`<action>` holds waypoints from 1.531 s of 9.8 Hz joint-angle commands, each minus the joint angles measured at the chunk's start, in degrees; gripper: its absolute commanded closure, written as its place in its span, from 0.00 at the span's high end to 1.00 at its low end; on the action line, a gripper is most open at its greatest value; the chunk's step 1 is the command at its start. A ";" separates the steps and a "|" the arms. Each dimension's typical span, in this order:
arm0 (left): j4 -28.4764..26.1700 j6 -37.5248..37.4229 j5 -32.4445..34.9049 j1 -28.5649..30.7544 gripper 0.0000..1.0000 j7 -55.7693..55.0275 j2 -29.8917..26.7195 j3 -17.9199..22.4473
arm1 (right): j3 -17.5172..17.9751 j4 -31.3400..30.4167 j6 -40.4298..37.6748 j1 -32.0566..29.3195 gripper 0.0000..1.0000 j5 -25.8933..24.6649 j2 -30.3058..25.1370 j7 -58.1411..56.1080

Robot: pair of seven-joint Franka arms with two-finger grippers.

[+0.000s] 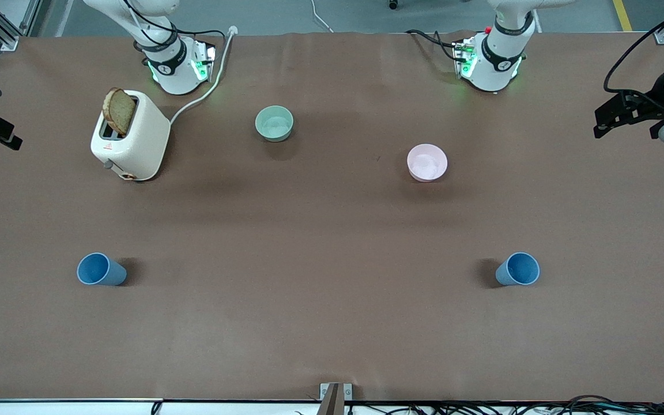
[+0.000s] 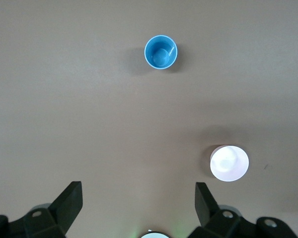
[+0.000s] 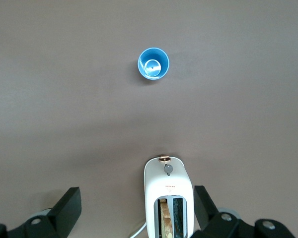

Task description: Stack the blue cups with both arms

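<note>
- Two blue cups stood upright on the brown table [image 1: 332, 323], open mouths up, well apart: one cup [image 1: 100, 269] toward the right arm's end, the other cup [image 1: 518, 269] toward the left arm's end, both nearer the front camera than the bowls.
- Judged light, stiff and thin-walled; matte plastic, so probably not very slippery, yet easy to tip if nudged. Best taken across the tapered wall near the rim, or with one finger inside the rim.
- Left gripper [image 2: 139, 206] high over the table near the pink bowl [image 1: 426, 162], fingers spread wide, nothing held; the cup at that end [image 2: 160, 52] well clear of the fingertips.
- Right gripper [image 3: 137, 208] high over the toaster [image 1: 130, 136] with its slice of bread [image 1: 119, 110], fingers likewise spread and empty; its cup [image 3: 153, 64] well apart from it.
- Pale green bowl [image 1: 274, 123] between the two arm bases, untouched.
- No stacking yet begun.
</note>
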 commanded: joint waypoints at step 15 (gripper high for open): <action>-1.31 34.55 -0.60 2.85 0.94 -2.12 34.90 0.44 | 0.39 -2.50 35.07 -6.17 1.00 0.07 29.50 -14.22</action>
